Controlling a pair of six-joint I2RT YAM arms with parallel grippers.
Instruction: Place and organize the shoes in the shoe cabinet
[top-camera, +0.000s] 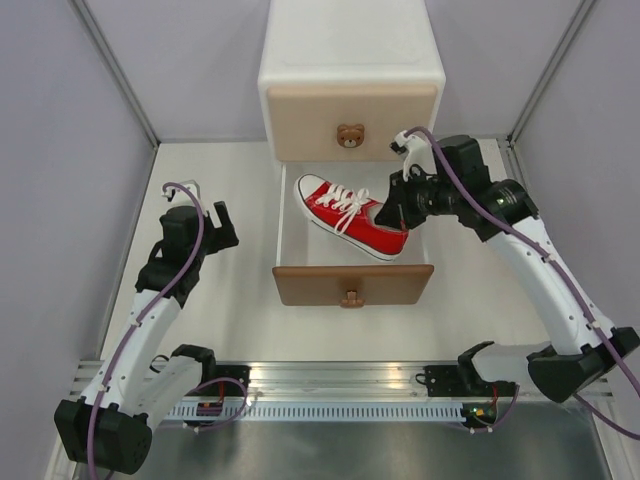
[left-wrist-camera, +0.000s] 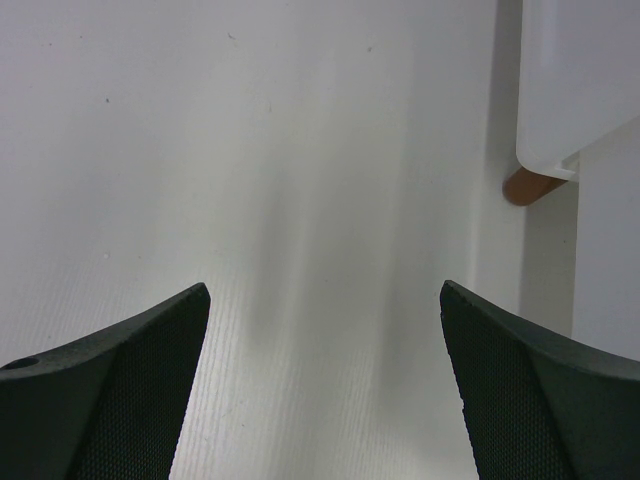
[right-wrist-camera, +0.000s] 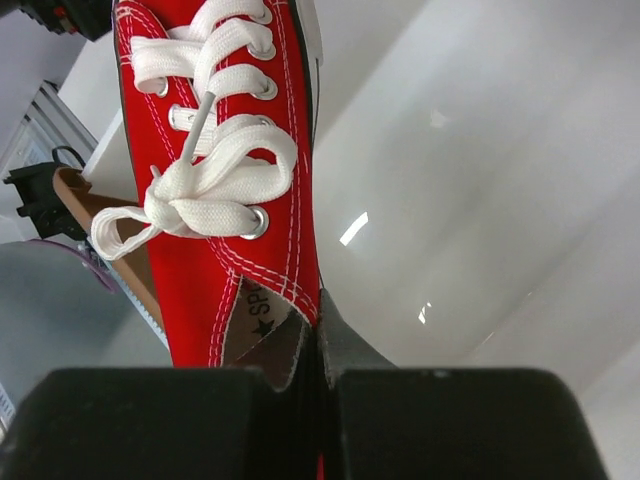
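One red shoe (top-camera: 350, 215) with white laces hangs tilted over the pulled-out lower drawer (top-camera: 352, 284) of the shoe cabinet (top-camera: 350, 60). My right gripper (top-camera: 392, 215) is shut on the shoe's heel collar. In the right wrist view the red shoe (right-wrist-camera: 230, 150) points away from my right gripper (right-wrist-camera: 325, 350), whose jaws pinch the canvas edge beside the tongue. My left gripper (top-camera: 200, 208) is open and empty above the bare table, left of the cabinet. The left wrist view shows my left gripper (left-wrist-camera: 325, 380) with its fingers wide apart.
The upper drawer with its beige front and bear knob (top-camera: 350, 136) is shut. The lower drawer's brown front faces the arms. One brown cabinet leg (left-wrist-camera: 528, 186) shows at the right of the left wrist view. Grey walls enclose the table on both sides.
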